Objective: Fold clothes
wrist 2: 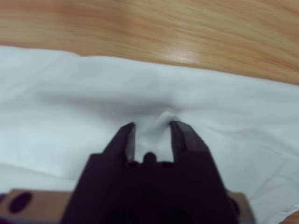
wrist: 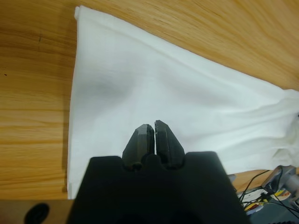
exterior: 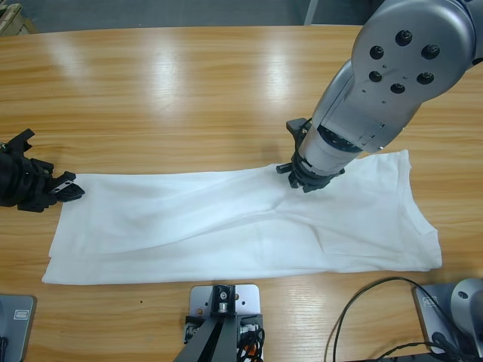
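The white T-shirt [exterior: 241,226] lies flat along the near half of the wooden table [exterior: 189,83], folded into a long band that runs left to right, its near edge close to the table's front.

At the shirt's left end, the left gripper [exterior: 64,188] sits low at the cloth's far corner. In the left wrist view its jaws are pressed together with no cloth between them, and the shirt [wrist: 163,93] spreads out beyond the tips.

Farther back and to the right, the right gripper [exterior: 311,179] comes down onto the shirt's far edge. Its jaws stand narrowly apart, with a small raised pucker of fabric [wrist 2: 156,123] between them.
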You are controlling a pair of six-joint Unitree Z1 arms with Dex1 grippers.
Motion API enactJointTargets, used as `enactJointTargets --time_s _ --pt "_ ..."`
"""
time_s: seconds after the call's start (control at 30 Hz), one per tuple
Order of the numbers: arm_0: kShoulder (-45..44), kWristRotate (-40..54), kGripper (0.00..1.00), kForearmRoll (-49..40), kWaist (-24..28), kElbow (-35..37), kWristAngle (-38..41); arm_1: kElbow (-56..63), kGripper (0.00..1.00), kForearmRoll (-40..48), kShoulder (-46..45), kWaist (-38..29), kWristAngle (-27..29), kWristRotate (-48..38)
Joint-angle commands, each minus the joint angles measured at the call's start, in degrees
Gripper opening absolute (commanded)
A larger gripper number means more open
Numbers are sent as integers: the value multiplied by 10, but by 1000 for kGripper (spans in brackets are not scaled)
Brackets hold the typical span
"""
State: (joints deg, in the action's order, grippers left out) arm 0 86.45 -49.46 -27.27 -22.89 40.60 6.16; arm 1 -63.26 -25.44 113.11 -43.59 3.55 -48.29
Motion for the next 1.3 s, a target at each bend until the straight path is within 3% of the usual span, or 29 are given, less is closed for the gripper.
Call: enactJointTargets --time_s 0.03,0.53,0.73,1.07,1.1,1.13,1.17,1.2,1.3 --pt "19 -8 0 -7 -7 -15 7 16 0 6 32 -5 0 6" --pt "19 -12 0 -6 -7 -13 8 -37 0 -18 -51 -5 -10 50" --pt "14 -17 0 -7 -7 -14 11 -46 0 -19 -19 -20 -56 47" --pt "17 -20 0 -7 -7 -18 13 -28 9 -16 36 -57 -63 24" --pt "17 -20 0 -7 -7 -18 13 -26 285 -17 35 -57 -61 21" --pt "17 -20 0 -6 -7 -19 13 -26 658 -18 33 -57 -58 18" --pt "17 -20 0 -7 -7 -19 13 -25 892 -19 30 -57 -54 15" --pt "17 -20 0 -6 -7 -19 13 -25 989 -19 25 -57 -51 14" --pt "18 -20 0 -6 -8 -18 15 -28 1000 -23 -11 -57 -28 19"
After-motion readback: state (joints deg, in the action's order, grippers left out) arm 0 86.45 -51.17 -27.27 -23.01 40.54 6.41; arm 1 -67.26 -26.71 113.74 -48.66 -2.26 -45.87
